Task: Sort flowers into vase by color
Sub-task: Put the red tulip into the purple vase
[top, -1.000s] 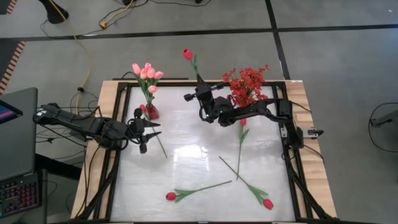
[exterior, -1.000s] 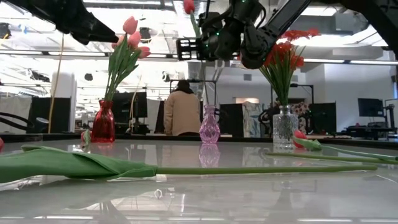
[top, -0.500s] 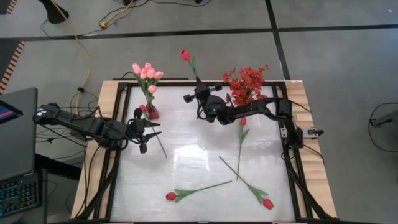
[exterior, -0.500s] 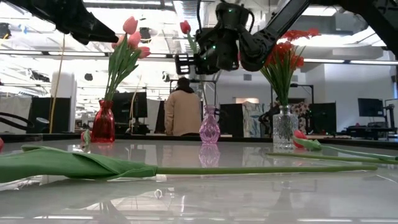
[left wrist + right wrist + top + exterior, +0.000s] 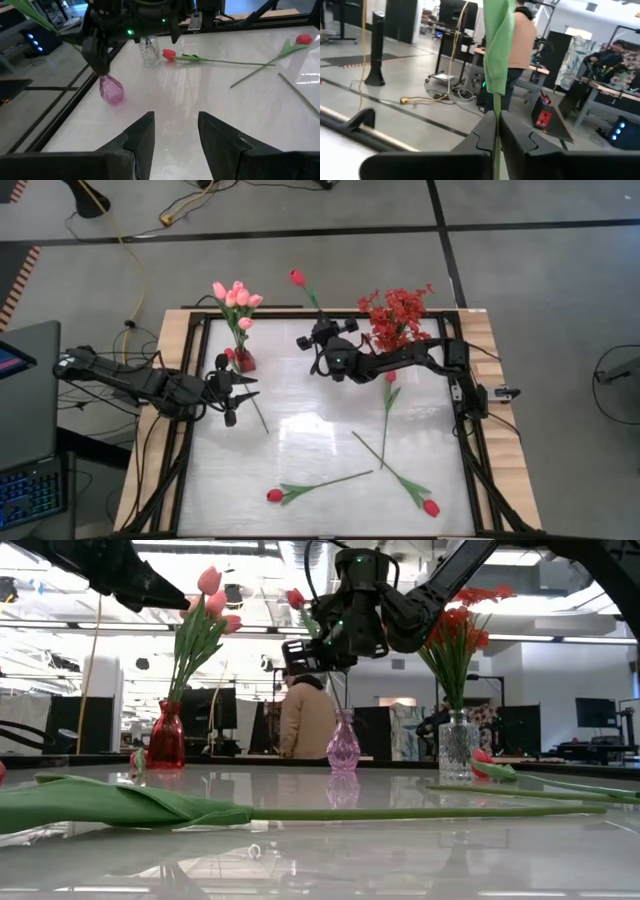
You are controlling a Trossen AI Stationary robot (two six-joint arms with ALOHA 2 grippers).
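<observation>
Right pincer pinches a red tulip stem, seemingly above the pink vase; left pincer spread.

From here I see a glossy white table top at the centre of the high view, smooth enough to mirror the ceiling lights, edged by a matt black metal frame on pale bare wood. The small pink faceted glass vase at mid-frame in the low view looks clear and shiny, as do the red glass vase to its left and the clear glass vase to its right. The long green stem lying across the foreground looks like smooth matt plastic, its folded leaf cloth-like. My left gripper's dark fingers look like matt moulded plastic.
</observation>
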